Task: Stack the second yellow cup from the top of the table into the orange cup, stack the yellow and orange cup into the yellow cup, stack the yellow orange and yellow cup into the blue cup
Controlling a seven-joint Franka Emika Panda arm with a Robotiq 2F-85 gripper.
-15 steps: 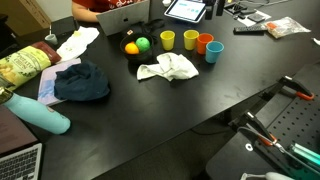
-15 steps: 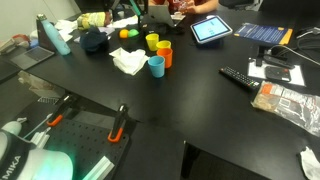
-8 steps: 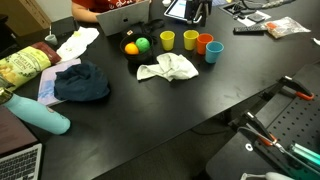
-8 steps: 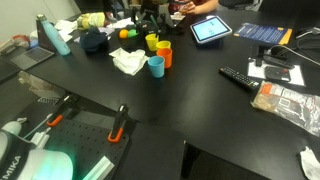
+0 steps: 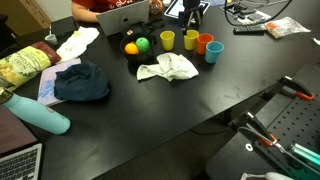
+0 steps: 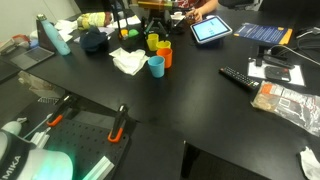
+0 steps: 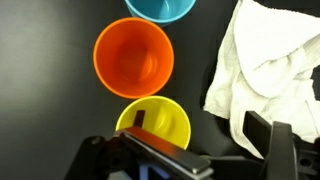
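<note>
Four small cups stand in a row on the black table [image 5: 200,100]. The lemon yellow cup [image 5: 167,39] is at one end, then the golden yellow cup [image 5: 191,40], the orange cup [image 5: 204,44] and the blue cup [image 5: 213,52]. My gripper [image 5: 192,12] hovers open and empty above the golden yellow cup. In the wrist view the gripper [image 7: 197,124] has one finger over the golden yellow cup [image 7: 160,118] and the other over the cloth. The orange cup [image 7: 133,57] and blue cup [image 7: 160,7] lie beyond. The lemon cup is hidden there.
A crumpled white cloth [image 5: 168,68] lies right beside the cups, also in the wrist view [image 7: 265,60]. An orange ball [image 5: 131,47] and a green ball [image 5: 143,44] sit near the lemon cup. A dark cloth [image 5: 81,82], a teal bottle [image 5: 40,113] and a tablet [image 6: 210,30] stand further off.
My gripper has come down and now hangs over the row of cups. The cups and cloth have not moved.
</note>
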